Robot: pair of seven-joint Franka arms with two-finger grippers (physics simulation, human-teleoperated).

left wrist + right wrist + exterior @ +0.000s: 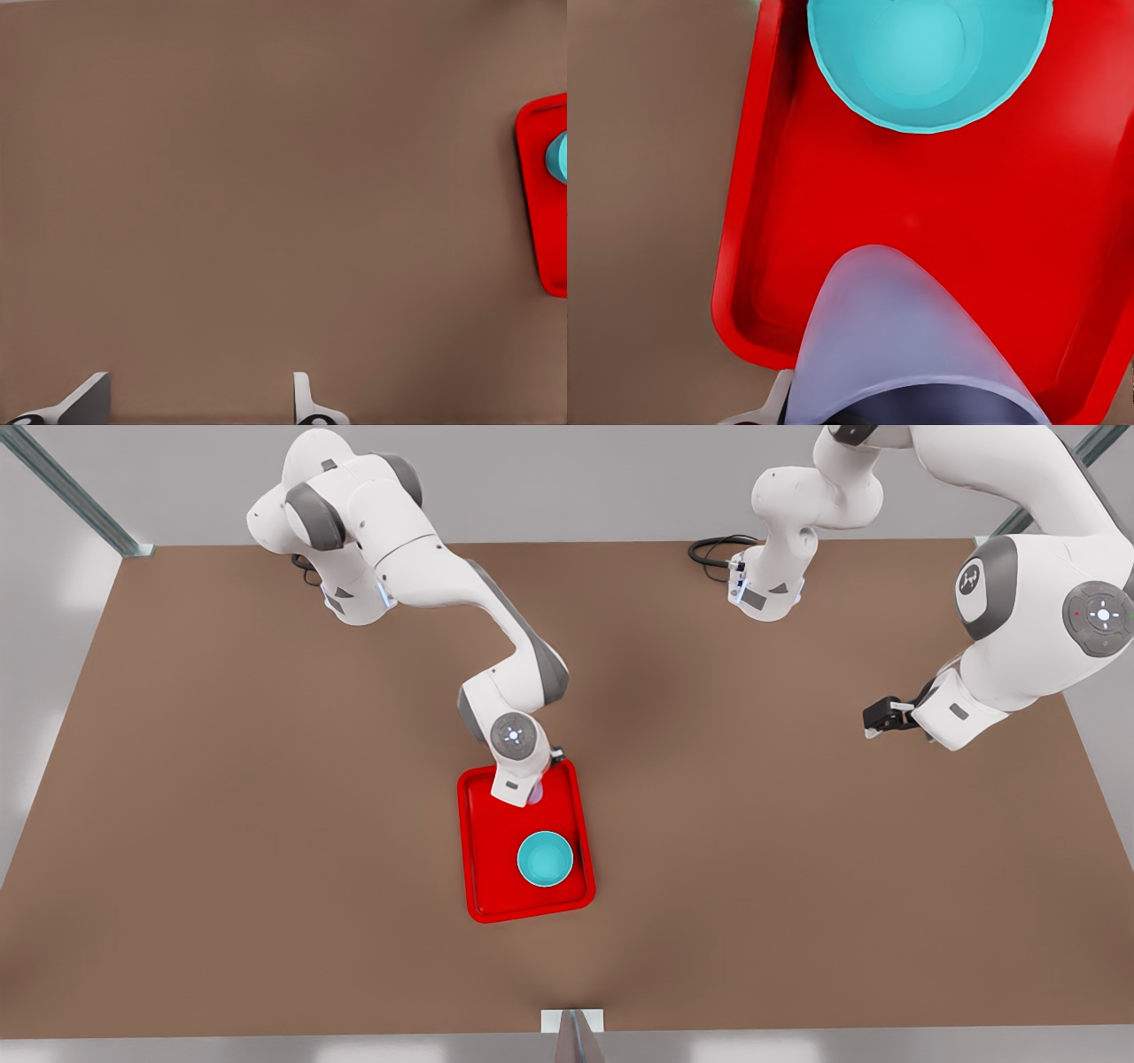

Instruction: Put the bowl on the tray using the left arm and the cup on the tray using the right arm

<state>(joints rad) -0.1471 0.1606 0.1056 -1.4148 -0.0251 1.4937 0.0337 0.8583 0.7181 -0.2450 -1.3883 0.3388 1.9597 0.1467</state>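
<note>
Red tray [478, 850] holding bowl [545, 859], right jaws [534, 790] pinching cup [908, 345], left jaws [199, 403] spread.

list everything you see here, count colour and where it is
red rectangular tray with a low rim: 1, bright red, on the brown table near its middle
shallow round teal bowl: 1, teal, standing on the tray, at its end away from the arm bases
tapered lavender cup: 1, pale purple, over the tray's other end, in the right end effector
flat brown table: 1, brown, under everything
black cables: 2 bundles, black, by the arm bases
right end effector: 1, white, over the tray, closed on the cup
left end effector: 1, dark, fingers apart, waiting over bare table on the front view's right
</note>
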